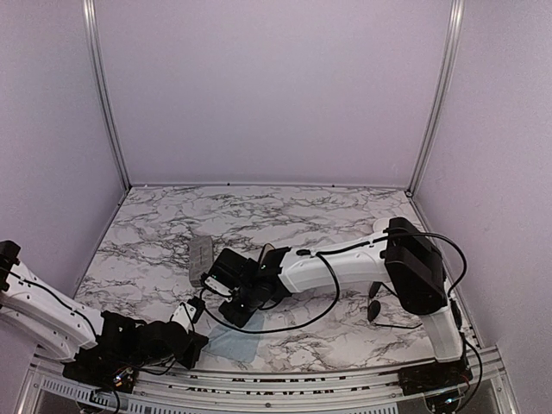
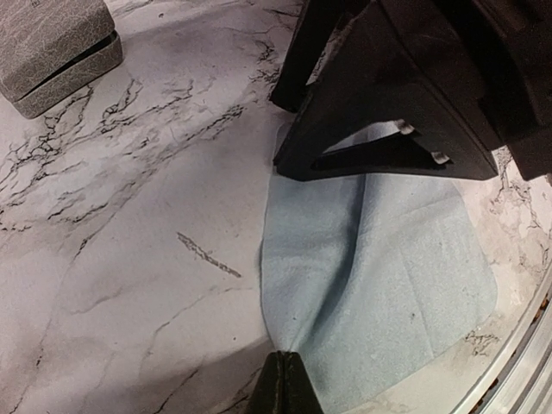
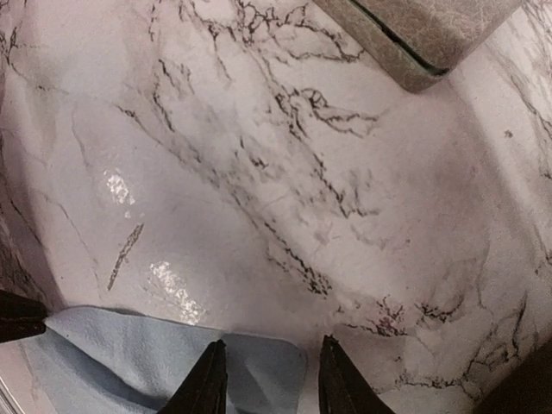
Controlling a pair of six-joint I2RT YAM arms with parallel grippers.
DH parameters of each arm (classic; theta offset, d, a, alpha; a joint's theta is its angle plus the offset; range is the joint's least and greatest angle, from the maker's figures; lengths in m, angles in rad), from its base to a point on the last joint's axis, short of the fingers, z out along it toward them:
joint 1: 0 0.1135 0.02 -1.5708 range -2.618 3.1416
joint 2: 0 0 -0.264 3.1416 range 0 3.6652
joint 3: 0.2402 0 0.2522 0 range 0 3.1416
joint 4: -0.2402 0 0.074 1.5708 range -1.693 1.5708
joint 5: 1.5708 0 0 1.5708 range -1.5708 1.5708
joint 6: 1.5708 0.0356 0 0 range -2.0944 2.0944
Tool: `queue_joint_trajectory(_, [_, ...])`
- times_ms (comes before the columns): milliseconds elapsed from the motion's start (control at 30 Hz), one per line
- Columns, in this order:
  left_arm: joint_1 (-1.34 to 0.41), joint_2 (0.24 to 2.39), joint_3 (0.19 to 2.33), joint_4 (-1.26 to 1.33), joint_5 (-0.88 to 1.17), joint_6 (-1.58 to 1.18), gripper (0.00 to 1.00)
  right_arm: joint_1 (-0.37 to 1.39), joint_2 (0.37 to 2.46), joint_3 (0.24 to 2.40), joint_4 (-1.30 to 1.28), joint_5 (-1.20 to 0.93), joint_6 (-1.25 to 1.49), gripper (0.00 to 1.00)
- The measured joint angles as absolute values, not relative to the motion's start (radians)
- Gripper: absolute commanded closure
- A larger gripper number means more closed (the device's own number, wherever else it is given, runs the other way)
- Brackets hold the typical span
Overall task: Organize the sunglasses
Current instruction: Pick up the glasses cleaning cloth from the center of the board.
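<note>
One pair of sunglasses (image 1: 374, 309) lies on the marble at the right, beside the right arm's elbow; only a dark lens and a thin wire arm show. A light blue cloth (image 2: 379, 285) is spread near the front edge. My left gripper (image 2: 289, 369) is shut on the cloth's near corner, which puckers into a fold there. My right gripper (image 3: 272, 377) hangs low over the cloth's opposite corner (image 3: 259, 366), jaws apart, with that corner lying between the fingers (image 3: 207, 379). From above, the left gripper (image 1: 200, 339) and right gripper (image 1: 235, 312) stand close together over the cloth (image 1: 233, 347).
A grey rectangular case (image 1: 201, 257) lies shut on the marble (image 1: 285, 216) just beyond the grippers, also seen as the grey case (image 3: 414, 34). A dark object (image 1: 267, 255) stands behind the right wrist. The metal frame rail (image 1: 285, 379) runs along the front edge, close to the cloth.
</note>
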State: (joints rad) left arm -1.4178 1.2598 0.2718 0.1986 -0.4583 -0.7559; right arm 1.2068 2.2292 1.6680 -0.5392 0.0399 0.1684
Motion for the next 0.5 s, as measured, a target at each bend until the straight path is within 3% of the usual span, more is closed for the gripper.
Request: queue_joint_trajectory(500, [-1.418,1.290,0.281,0.224,-0.469,-0.756,1.00,1.214,2.204,1.610,-0.476,-0.029,0.147,0.92])
